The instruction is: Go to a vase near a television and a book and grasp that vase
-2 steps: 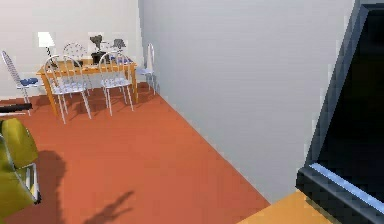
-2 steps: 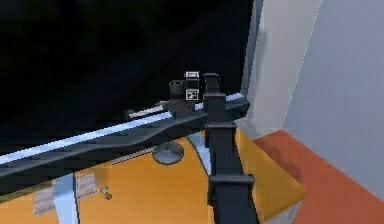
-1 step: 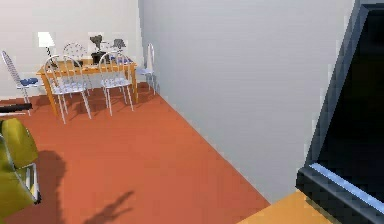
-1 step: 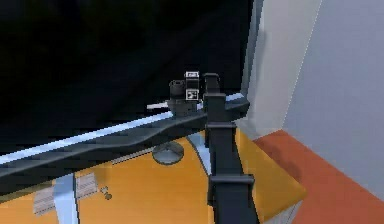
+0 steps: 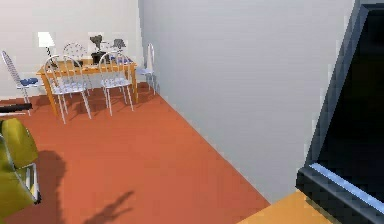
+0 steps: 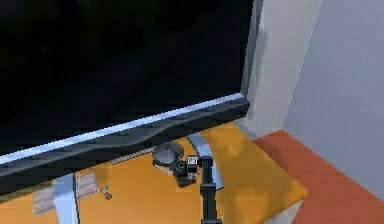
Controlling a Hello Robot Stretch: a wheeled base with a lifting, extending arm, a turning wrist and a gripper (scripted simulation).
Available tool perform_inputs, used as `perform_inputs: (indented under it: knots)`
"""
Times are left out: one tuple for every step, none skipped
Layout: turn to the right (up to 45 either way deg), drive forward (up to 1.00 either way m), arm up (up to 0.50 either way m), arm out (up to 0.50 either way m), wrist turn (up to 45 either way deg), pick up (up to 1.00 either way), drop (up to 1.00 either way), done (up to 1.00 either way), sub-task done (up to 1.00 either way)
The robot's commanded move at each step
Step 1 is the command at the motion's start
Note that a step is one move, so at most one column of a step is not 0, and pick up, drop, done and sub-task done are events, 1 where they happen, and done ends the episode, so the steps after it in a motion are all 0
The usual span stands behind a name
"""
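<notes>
The television [image 6: 120, 60] stands along the back of an orange stand [image 6: 250, 175], its black screen framed in grey and carried on pale blue-grey feet [image 6: 203, 150]. A small round grey thing [image 6: 167, 153] with a darker rim sits on the stand's top just in front of the screen's lower edge, beside the right-hand foot. It is too small to name more closely.

The arm [image 6: 210, 200] rises from the stand's near edge, and the gripper [image 6: 179, 166] lies at that round thing. I cannot tell whether they touch, whether the claw is parted or together, or whether it holds anything. Toward the stand's near left corner lies a flat pale-grey patch [image 6: 40, 203], too blurred to identify.

In the forward view the television [image 5: 360, 110] and a corner of the stand [image 5: 300, 212] are at the right. A grey wall [image 5: 240, 80] runs back over red-brown floor [image 5: 150, 150] to a wooden dining table [image 5: 88, 70] ringed by white chairs [image 5: 70, 90], with a lamp [image 5: 45, 40] at its far left corner. A yellow-green seat [image 5: 18, 155] shows at the left.
</notes>
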Motion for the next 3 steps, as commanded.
perform_inputs:
  knots:
    - [0.0,0.0,0.0,0.0,0.0,1.0,0.0,0.0,0.0]
    - [0.0,0.0,0.1,0.0,0.0,0.0,0.0,0.0,0.0]
    - [0.0,0.0,0.0,0.0,0.0,0.0,0.0,1.0,0.0]
